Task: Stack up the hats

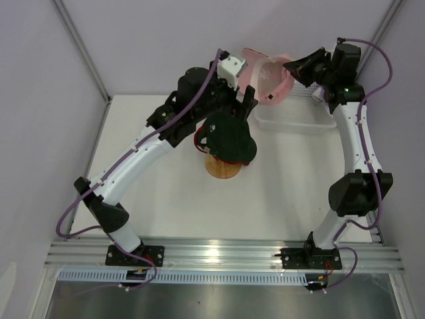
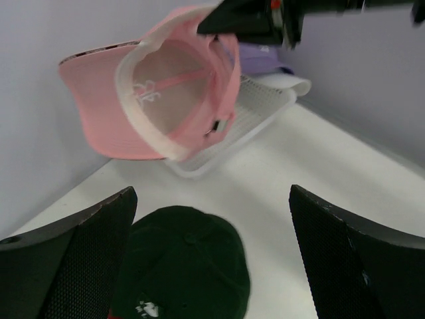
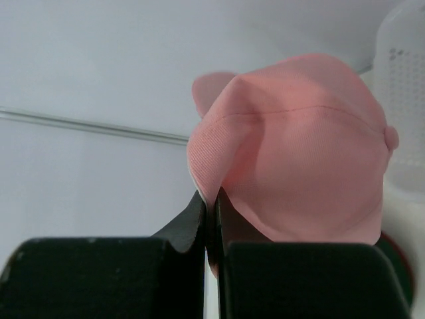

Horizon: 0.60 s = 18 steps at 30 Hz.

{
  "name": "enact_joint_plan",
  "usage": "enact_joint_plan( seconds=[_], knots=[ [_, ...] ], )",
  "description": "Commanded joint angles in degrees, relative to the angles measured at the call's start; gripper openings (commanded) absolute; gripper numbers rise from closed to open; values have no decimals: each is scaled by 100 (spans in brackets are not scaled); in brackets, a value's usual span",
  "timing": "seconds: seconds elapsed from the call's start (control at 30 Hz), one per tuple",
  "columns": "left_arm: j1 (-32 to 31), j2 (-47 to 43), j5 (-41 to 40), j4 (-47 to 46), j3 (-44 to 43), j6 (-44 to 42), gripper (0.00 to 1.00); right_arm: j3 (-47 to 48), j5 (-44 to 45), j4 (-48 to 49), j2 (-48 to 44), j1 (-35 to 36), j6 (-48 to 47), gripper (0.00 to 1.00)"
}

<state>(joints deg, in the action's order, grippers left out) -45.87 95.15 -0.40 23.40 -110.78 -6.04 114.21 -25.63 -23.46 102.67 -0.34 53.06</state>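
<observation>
A black hat (image 1: pixel 229 136) sits on top of a red hat, of which only an edge (image 1: pixel 199 141) shows, on the wooden stand (image 1: pixel 222 167). My left gripper (image 1: pixel 249 101) is open and empty just above the far side of the black hat (image 2: pixel 186 266); its fingers (image 2: pixel 86 259) stand wide apart. My right gripper (image 1: pixel 295 70) is shut on the rim of the pink hat (image 1: pixel 269 80) and holds it in the air over the basket's left end. The pink hat (image 2: pixel 172 93) hangs open side toward the left wrist camera. The right wrist view shows its crown (image 3: pixel 299 153). Lavender (image 2: pixel 259 60) and white (image 2: pixel 287 83) hats lie in the basket.
The white mesh basket (image 1: pixel 295 119) stands at the back right of the table, near the rear wall. A wall post (image 1: pixel 80 50) rises at the back left corner. The arms' mounting rail (image 1: pixel 219 252) runs along the near edge.
</observation>
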Motion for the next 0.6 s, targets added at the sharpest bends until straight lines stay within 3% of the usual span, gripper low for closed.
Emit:
enact_joint_plan(
  seconds=[0.0, 0.07, 0.17, 0.57],
  knots=[
    [8, -94, 364, 103, -532, 1621, 100, -591, 258, 815, -923, 376, 696, 0],
    [-10, 46, 462, 313, -750, 2270, 98, -1250, 470, 1238, -1319, 587, 1029, 0],
    [-63, 494, 209, 690, -1320, 2458, 93, -1709, 1163, 1345, -1724, 859, 1119, 0],
    [-142, 1215, 550, 464, -1367, 1493, 76, -1753, 1306, 1142, -1891, 1071, 1145, 0]
  ],
)
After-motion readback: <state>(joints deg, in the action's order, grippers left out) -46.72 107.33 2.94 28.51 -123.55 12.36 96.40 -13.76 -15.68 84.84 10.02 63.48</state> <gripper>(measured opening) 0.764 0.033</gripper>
